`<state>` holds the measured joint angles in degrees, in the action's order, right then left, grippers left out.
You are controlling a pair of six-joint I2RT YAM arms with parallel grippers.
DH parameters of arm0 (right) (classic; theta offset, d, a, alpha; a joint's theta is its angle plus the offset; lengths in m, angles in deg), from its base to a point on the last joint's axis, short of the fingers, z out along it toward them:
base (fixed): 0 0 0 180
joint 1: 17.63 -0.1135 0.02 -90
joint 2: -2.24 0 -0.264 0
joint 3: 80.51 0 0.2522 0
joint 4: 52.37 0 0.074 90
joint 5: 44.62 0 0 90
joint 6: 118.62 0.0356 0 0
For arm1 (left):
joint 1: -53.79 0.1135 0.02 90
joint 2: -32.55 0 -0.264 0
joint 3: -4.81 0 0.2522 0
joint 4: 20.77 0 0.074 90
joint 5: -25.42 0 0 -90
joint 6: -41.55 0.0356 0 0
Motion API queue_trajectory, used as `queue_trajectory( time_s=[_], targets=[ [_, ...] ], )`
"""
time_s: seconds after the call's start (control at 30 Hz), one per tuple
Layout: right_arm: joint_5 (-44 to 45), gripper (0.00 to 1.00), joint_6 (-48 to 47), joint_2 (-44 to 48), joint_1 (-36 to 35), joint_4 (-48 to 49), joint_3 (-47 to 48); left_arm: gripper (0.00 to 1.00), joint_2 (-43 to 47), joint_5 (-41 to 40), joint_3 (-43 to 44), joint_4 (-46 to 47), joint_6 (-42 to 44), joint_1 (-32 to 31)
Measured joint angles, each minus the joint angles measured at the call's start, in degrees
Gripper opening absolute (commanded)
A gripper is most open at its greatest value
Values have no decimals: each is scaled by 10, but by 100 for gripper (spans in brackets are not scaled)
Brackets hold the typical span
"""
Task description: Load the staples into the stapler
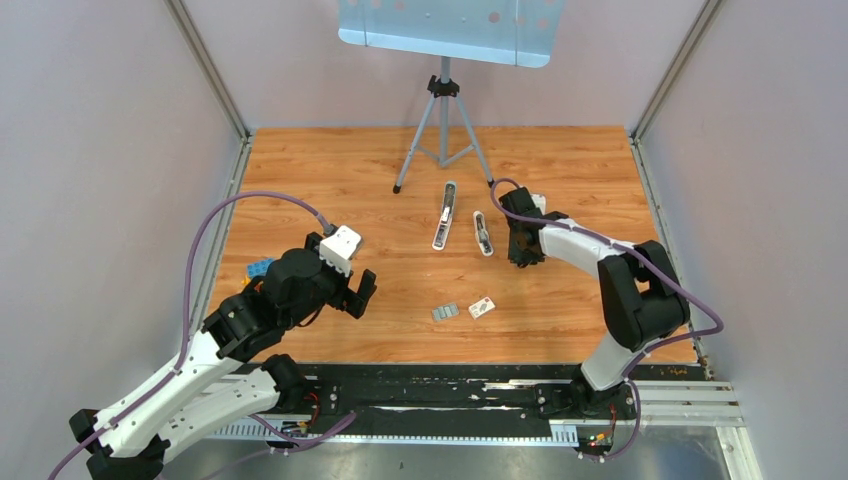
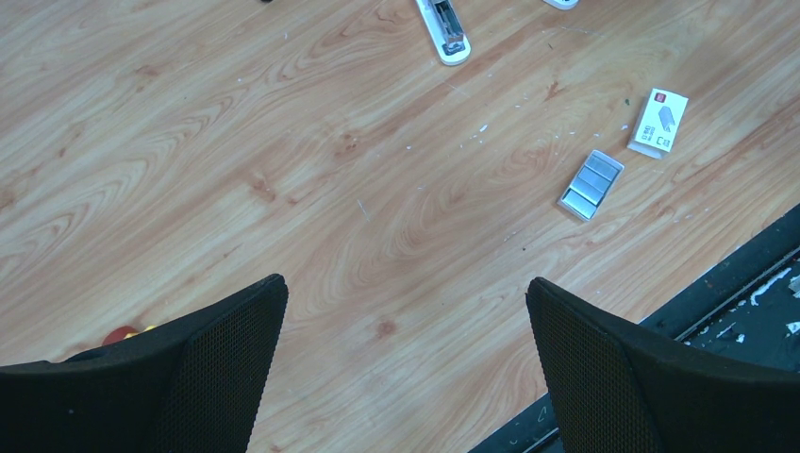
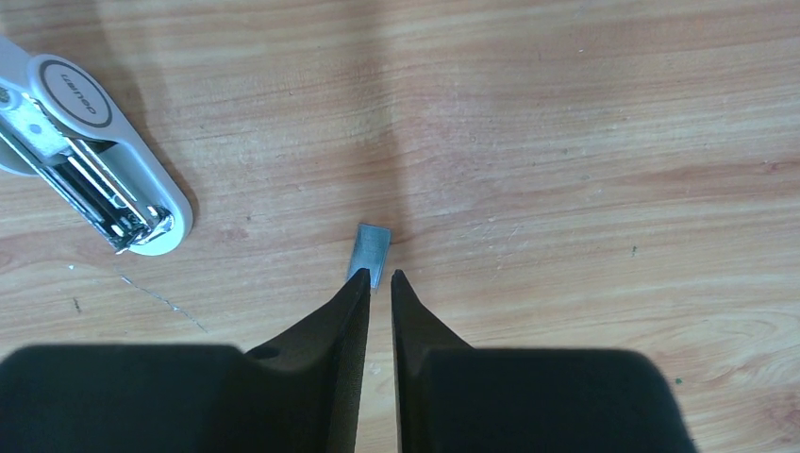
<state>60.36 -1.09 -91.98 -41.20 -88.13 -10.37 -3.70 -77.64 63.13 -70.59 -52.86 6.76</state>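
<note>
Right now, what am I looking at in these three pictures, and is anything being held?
Two robot arms stand at a wooden table. The wide picture looks down from above; the other two come from cameras on each wrist, so the black shapes are each arm's own fingers. The left gripper hangs open and empty. The right gripper, nearly closed, is empty above a small strip of staples beside the opened stapler. More grey staple blocks and a white carton lie nearby.

I see stapler (image 1: 444,215) lying open mid-worktop (image 1: 350,180); right tool (image 1: 522,257) low beside it, left tool (image 1: 358,294) raised, apart.
</note>
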Motion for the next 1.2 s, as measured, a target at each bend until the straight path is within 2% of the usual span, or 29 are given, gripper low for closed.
queue_trajectory(
  time_s=[0.13, 0.43, 0.5, 0.77, 1.0, 1.2],
  targets=[
    [0, 16, 0, -9, 0, 0, 0, 100, 0, 0, 0, 0, 0, 0],
    [-2, 1, 0, -19, 0, 0, 0, 100, 5, -5, 0, 0, -3, 0],
    [-4, 0, -2, -19, 0, 0, 0, 100, 7, -3, 0, 0, -8, 0],
    [-46, 0, -22, 40, 1, 8, -26, 98, -16, 55, 0, 29, -108, 0],
    [-196, 0, -31, 183, 1, 90, -88, 92, -76, 158, 0, 110, -207, 31],
    [-376, 0, 36, 270, 1, 227, -196, 84, -116, 231, 0, 223, -289, 73]
  ],
)
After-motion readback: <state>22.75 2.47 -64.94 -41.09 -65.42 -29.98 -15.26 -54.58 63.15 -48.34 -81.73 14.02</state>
